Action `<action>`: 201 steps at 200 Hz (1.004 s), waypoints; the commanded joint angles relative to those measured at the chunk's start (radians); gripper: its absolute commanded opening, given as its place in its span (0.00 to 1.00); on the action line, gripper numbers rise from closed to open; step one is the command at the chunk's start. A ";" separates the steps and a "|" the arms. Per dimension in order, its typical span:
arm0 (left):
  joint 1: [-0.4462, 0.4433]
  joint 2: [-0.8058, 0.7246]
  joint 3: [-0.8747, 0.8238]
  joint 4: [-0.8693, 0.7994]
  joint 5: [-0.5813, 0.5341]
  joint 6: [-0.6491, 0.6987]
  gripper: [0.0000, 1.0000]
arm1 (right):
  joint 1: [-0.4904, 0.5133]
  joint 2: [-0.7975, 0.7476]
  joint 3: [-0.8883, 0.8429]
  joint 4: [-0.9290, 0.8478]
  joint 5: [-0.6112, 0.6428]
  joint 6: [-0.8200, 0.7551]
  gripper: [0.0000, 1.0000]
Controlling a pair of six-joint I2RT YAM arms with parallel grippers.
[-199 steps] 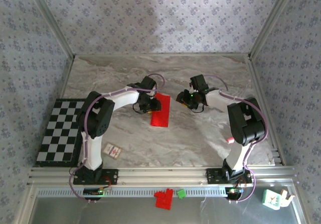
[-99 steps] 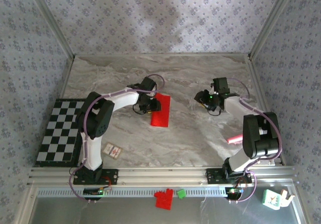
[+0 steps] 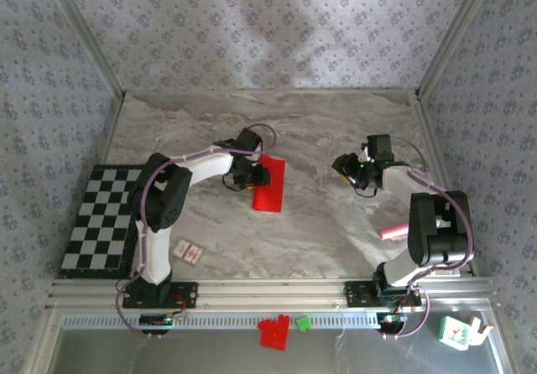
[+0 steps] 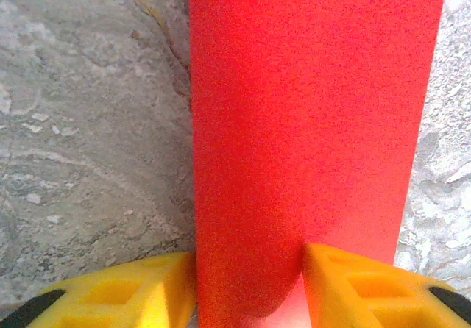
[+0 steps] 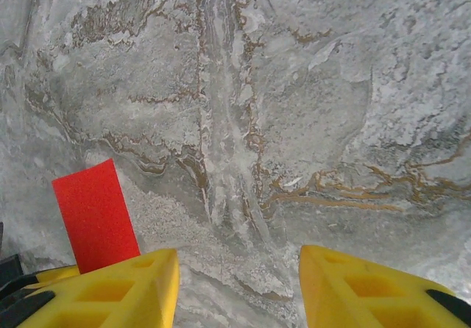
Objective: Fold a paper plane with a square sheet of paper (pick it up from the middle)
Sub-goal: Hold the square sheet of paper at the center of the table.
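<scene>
The square sheet of paper point(image 3: 270, 186) lies on the marble table as a bright red rectangle, folded in half. My left gripper point(image 3: 254, 174) is down on its left side. In the left wrist view the red paper point(image 4: 316, 107) runs flat between and under the yellow fingers. The left gripper point(image 4: 250, 287) has its jaws apart, one finger at the paper's left edge and the other over the sheet. My right gripper point(image 3: 342, 165) hovers to the right of the sheet, well apart from it. In the right wrist view the right gripper point(image 5: 239, 287) is open over bare marble, with the paper point(image 5: 96, 214) off to the left.
A checkerboard mat point(image 3: 101, 219) lies at the table's left edge, with a small white card point(image 3: 189, 251) near the left arm's base. A pink object point(image 3: 393, 232) sits by the right arm. A red brick block point(image 3: 273, 332) and a green brick point(image 3: 302, 324) rest below the front rail.
The right arm has swung to the right, carrying its gripper away from the paper. The left gripper and the paper have stayed put.
</scene>
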 commanded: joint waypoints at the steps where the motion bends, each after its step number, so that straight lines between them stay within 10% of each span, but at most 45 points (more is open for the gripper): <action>1: -0.040 0.170 -0.072 -0.072 0.005 0.033 0.46 | 0.019 0.030 0.007 0.025 -0.034 -0.010 0.48; 201: -0.046 0.208 -0.065 -0.084 -0.016 -0.002 0.44 | 0.429 0.364 0.249 0.136 -0.103 0.118 0.30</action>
